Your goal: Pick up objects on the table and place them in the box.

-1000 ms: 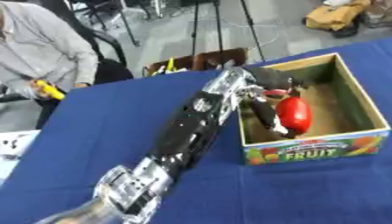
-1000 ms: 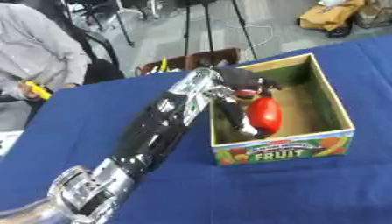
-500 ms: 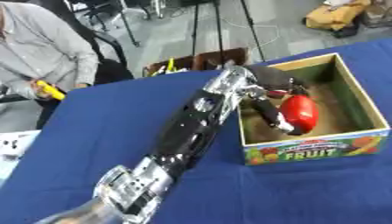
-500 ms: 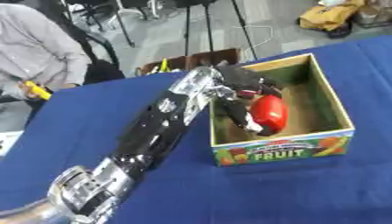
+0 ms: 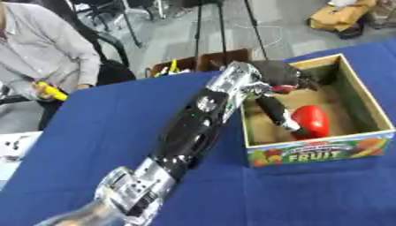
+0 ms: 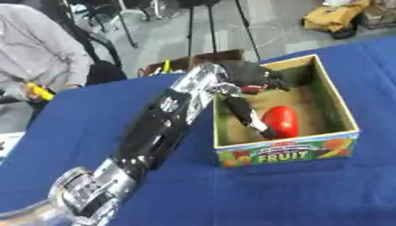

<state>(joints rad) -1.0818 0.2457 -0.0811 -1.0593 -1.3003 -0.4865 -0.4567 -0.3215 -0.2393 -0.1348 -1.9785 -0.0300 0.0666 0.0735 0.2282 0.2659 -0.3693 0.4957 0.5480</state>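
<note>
- Since the earlier frames the red object [image 5: 312, 121] has left the left hand [image 5: 280, 75] and now lies on the floor of the box [image 6: 340, 112]; a second ago the hand was right against it, and now its dark palm sits higher, over the box's far left corner.
- One long dark finger [image 5: 277, 115] slants down from the hand into the box, its tip just beside the red object's left side; whether it touches cannot be made out.
- The rest of the hand is a dark blurred mass, and its other fingers are hard to separate; what shows looks relaxed and grips nothing.
- A small patch of red shows right under the palm near the box's back wall; what it is cannot be told.
- The red object is smooth and rounded, lying toward the front middle of the box; its kind is unclear.
- The box's front panel carries fruit pictures and the word FRUIT; its right wall runs close to the frame edge in the left eye view.
- The box stands on a blue table [image 5: 93, 132].
- The left arm [image 6: 154, 128] crosses the table from the lower left, its lower end cut off by the frame.
- The right hand shows in neither view.
</note>
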